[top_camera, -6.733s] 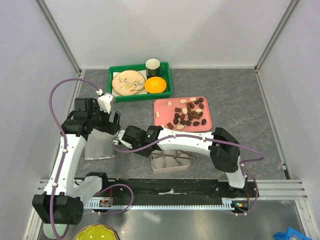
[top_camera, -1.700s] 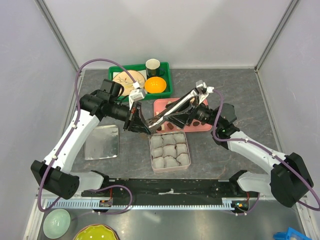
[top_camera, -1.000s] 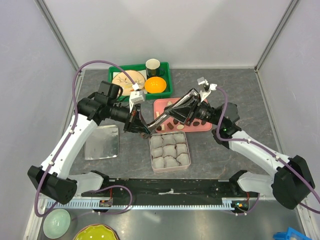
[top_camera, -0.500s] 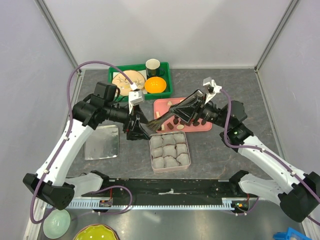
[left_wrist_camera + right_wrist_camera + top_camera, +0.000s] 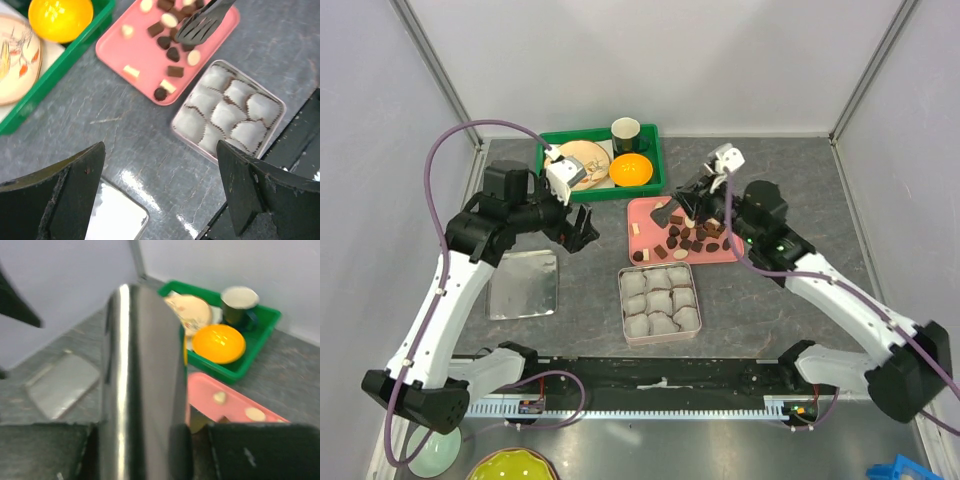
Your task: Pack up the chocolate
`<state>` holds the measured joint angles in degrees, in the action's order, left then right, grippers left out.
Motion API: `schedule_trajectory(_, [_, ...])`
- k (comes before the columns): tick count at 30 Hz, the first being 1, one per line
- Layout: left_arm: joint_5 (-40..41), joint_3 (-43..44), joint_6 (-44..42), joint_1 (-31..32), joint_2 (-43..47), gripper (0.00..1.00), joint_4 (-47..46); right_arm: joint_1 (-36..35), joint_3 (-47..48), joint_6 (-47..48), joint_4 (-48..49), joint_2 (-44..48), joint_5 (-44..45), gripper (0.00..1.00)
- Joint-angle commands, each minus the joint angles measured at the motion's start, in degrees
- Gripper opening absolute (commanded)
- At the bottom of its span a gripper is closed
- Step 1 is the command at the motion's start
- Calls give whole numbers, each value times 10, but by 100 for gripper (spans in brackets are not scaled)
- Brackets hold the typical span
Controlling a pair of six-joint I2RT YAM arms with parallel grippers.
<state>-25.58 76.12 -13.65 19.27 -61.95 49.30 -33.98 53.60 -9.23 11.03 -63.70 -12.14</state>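
The chocolate (image 5: pixel 692 236) lies scattered on the pink tray (image 5: pixel 645 215), just beyond the tin of paper cups (image 5: pixel 660 303). The pieces are small, blocky or oval, mostly dark brown with a few cream. The right gripper (image 5: pixel 696 203) clamps metal tongs (image 5: pixel 202 22) above the tray. The left gripper (image 5: pixel 582 230) hangs to the left, jaws spread wide.

Pose: left arm bent, left gripper (image 5: pixel 582 228) jaws wide apart, left of pink tray (image 5: pixel 644 214); right arm over tray, right gripper (image 5: pixel 703 196) clamped on tongs (image 5: pixel 670 212).
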Motion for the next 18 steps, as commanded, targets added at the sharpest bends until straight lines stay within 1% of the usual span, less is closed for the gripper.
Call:
schedule_trajectory(1, [25,-39,22,-23,-24,98,-29,1,7,66,55,-81,113,24])
schedule_trajectory(2, [26,-50,18,-27,-25,98,-34,1,11,70,63,-94,119,24])
schedule_trajectory(3, [31,-73,12,-28,-24,98,-49,-1,18,74,72,-119,152,24])
schedule_trajectory(7, [70,-118,6,-29,-29,98,-83,-1,33,88,127,-173,203,23])
schedule_trajectory(8, [76,-125,3,-29,-33,98,-90,-2,35,105,134,-194,210,24])
schedule_trajectory(10, [92,-143,0,-29,-44,99,-106,-2,46,107,154,-215,225,25])
schedule_trajectory(14, [93,-172,-1,-29,-55,99,-126,-6,64,106,187,-270,235,28])
schedule_trajectory(18, [100,-192,-7,-29,-60,99,-143,-10,76,111,219,-300,248,30])
